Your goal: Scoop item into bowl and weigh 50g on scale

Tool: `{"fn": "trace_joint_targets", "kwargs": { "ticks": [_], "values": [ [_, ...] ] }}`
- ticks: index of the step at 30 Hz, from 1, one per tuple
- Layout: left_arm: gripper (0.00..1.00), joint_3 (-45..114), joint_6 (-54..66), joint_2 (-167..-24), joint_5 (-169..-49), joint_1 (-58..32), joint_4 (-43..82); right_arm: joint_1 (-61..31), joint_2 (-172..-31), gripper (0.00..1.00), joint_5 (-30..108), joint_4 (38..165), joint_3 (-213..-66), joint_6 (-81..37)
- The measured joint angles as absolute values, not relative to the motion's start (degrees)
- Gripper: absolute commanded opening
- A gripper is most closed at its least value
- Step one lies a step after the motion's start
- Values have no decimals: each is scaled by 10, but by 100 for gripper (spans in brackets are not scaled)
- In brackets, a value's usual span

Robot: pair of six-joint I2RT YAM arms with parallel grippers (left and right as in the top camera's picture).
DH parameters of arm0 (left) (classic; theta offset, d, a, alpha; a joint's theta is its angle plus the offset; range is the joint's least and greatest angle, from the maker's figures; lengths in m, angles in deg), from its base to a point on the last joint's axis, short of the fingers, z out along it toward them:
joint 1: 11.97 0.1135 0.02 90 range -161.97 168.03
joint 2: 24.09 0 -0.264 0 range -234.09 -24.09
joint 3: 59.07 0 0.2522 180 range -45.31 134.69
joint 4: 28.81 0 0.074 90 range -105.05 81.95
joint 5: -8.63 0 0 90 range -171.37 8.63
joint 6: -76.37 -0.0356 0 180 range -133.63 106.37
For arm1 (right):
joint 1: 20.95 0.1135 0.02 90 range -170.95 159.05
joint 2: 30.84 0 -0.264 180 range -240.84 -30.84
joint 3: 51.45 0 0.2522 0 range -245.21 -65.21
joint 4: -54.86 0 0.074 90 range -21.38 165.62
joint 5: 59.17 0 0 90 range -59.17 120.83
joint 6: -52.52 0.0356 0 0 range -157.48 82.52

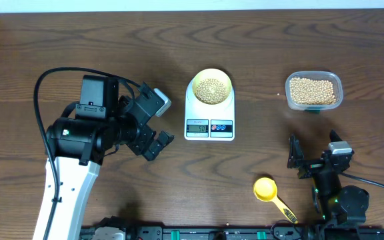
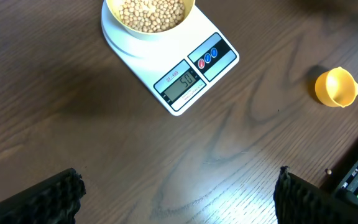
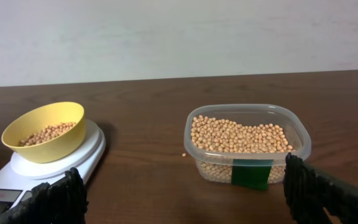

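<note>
The pale yellow bowl [image 1: 210, 88] sits on the white scale [image 1: 209, 127] and holds a layer of beige beans [image 2: 151, 14]. In the left wrist view the scale's display [image 2: 180, 85] reads 50. More beans fill the clear tub [image 1: 313, 91] to the right. The yellow scoop [image 1: 267, 190] lies empty on the table in front of the scale. My left gripper [image 1: 160, 121] is open just left of the scale, with nothing between its fingers [image 2: 55, 196]. My right gripper [image 1: 315, 157] is open near the front edge, facing the tub [image 3: 247, 143], and holds nothing.
One stray bean [image 3: 184, 155] lies on the wood left of the tub. A dark equipment rail [image 1: 199, 233] runs along the table's front edge. The left arm's white base [image 1: 65, 193] stands at the front left.
</note>
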State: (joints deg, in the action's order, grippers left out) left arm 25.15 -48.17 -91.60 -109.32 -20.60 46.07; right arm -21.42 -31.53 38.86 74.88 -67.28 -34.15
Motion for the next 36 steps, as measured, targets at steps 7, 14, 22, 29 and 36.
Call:
{"fn": "trace_joint_targets", "kwargs": {
  "ticks": [7,14,22,29,36],
  "values": [
    [100,251,-482,-916,-1093,-206,461,-216,-315,99,387,749,-673,-343],
    [100,251,-482,-916,-1093,-206,461,-223,-315,99,387,749,-673,-343],
    [100,251,-482,-916,-1093,-206,461,-236,-315,99,387,749,-673,-345],
    [100,251,-482,-916,-1093,-206,461,-250,-315,99,387,750,-673,-348],
    [100,251,-482,-916,-1093,-206,461,-254,-315,99,388,750,-673,-348]
  ]
}}
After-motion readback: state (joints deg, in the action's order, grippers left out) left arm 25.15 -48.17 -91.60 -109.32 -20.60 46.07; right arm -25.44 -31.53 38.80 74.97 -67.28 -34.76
